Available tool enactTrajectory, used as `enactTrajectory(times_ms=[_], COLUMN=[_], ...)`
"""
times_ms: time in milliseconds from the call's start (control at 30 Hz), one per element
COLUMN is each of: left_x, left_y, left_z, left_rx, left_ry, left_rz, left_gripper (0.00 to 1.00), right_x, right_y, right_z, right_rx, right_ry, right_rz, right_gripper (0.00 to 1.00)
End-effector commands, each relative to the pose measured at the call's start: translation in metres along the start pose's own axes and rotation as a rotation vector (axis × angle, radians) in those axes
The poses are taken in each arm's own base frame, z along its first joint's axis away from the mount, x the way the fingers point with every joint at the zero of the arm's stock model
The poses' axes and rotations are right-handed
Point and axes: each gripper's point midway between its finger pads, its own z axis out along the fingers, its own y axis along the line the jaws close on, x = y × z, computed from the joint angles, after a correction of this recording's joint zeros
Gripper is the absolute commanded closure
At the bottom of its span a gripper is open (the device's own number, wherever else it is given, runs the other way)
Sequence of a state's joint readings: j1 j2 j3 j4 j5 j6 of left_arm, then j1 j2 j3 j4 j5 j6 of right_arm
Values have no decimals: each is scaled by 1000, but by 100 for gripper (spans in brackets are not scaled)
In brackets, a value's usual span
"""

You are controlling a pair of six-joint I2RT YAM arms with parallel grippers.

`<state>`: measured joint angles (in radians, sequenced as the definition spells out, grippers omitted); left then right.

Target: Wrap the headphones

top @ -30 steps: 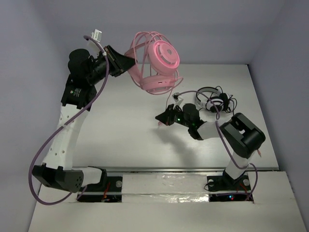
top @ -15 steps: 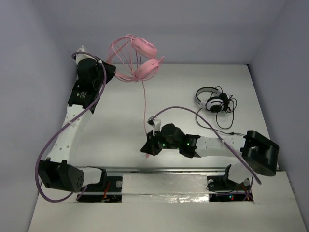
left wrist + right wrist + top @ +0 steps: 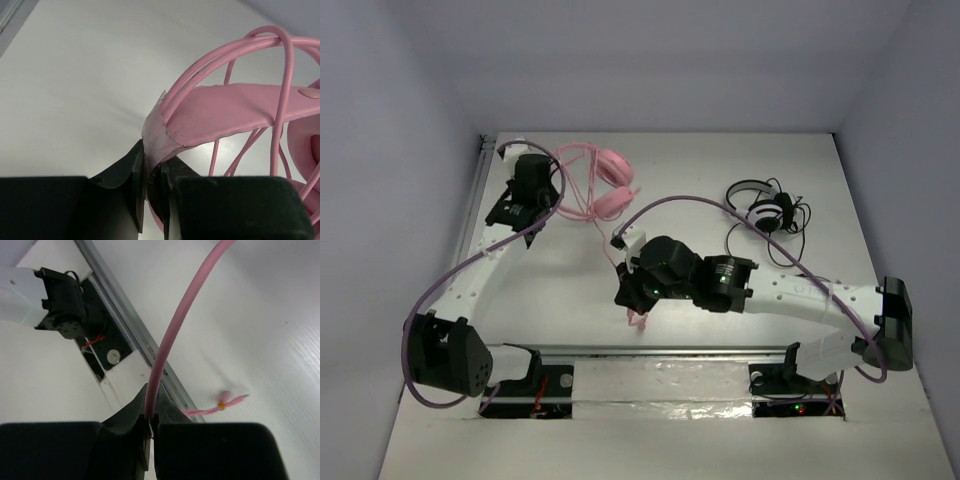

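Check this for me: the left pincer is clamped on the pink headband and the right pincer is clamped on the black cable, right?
Wrong cable. The right pincer is clamped on the pink cable, as the right wrist view shows. The left pincer is clamped on the pink headband.

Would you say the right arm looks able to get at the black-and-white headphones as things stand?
Probably not yet: the right gripper is shut on the pink cable. The black-and-white headphones lie uncovered at the far right, so letting go should free it.
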<state>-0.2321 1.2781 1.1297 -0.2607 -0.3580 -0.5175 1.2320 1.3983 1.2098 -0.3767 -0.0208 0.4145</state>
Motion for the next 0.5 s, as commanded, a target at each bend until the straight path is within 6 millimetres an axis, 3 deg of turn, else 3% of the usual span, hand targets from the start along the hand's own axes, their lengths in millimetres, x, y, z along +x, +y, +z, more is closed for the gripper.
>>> enactTrajectory(times_ms=[0,100,167,267,467], left_x=[14,68,100,129,157], left_y=[-20,-24,-25,-22,-14], left_z=[-6,-2,-11,-22,-46], left_rx=[54,77,96,149,288], left_ry=[-2,156,231,296,380], left_rz=[94,272,378,449,503], left_gripper=[100,100,100,100,100], right_x=[-6,-26,-31,-41,-49], right_y=[-16,-25,-37,-64,-120], right_z=[-27,-40,-44,-47,-57], right_rx=[115,188,265,355,545], right_ry=[56,19,17,9,-2], right_rz=[-126,-179,-206,-215,-199], right_gripper=[100,100,100,100,100])
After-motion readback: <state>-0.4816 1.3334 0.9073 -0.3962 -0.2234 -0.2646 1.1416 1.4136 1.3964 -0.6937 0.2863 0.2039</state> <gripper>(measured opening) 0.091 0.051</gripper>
